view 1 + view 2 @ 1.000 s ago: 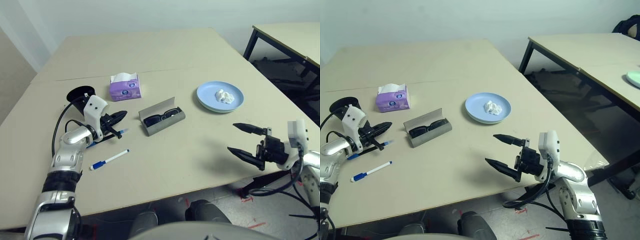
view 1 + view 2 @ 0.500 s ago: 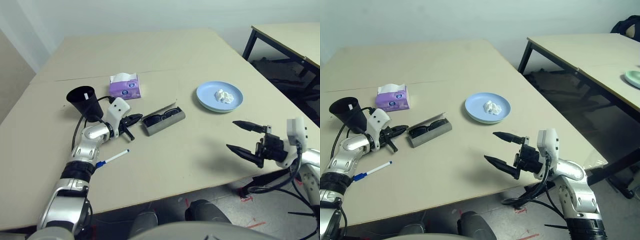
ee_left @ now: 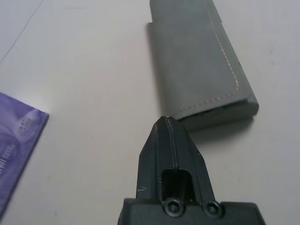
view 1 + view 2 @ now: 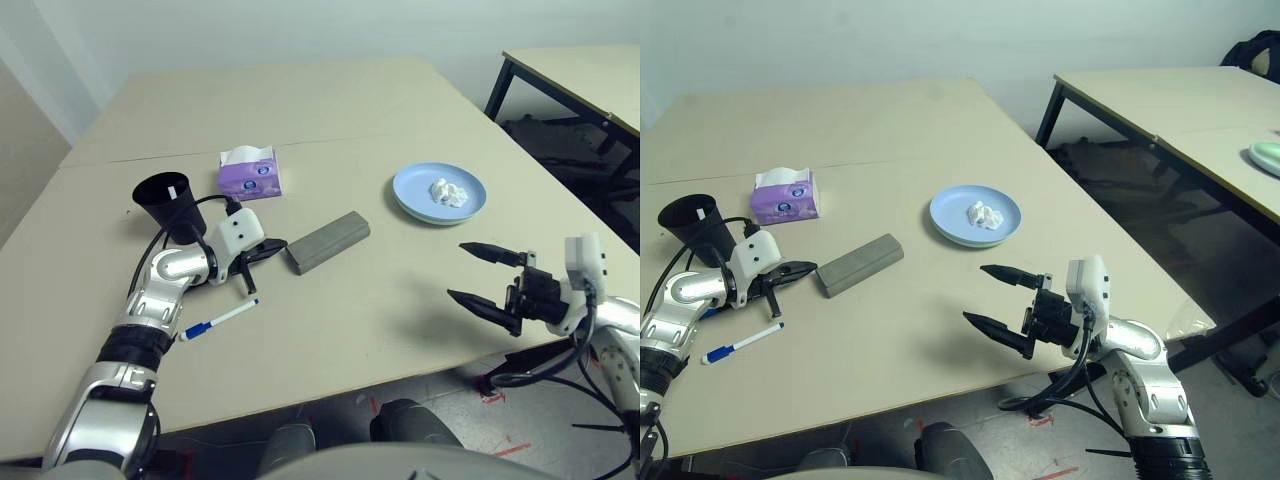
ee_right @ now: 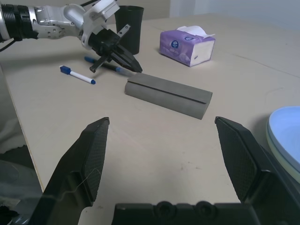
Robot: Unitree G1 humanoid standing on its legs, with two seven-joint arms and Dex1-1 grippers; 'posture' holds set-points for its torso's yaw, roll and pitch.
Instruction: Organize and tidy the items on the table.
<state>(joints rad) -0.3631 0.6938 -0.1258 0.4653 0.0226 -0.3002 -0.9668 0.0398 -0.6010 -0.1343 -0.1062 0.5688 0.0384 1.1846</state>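
Note:
The grey glasses case (image 4: 328, 241) lies closed in the middle of the table (image 4: 330, 330), and the sunglasses are hidden. My left gripper (image 4: 278, 246) is shut and empty, its tip just off the case's left end (image 3: 201, 70). The black cup (image 4: 170, 205) stands upright behind my left wrist. A white blue-capped pen (image 4: 218, 319) lies in front of that arm, and a black pen (image 5: 105, 65) lies beside the gripper. The blue plate (image 4: 415, 200) holds the white tissue wad (image 4: 448, 192). My right gripper (image 4: 459, 270) hovers open near the front right edge.
A purple tissue box (image 4: 250, 172) stands behind the case. A black-legged second table (image 4: 1160, 100) at the right carries a green plate (image 4: 1268, 155). A thin seam (image 4: 330, 140) crosses the tabletop.
The glasses case, open with the sunglasses showing, is now closed. My left gripper came from near the cup to the case's left end, then drew back slightly. The right arm barely moved.

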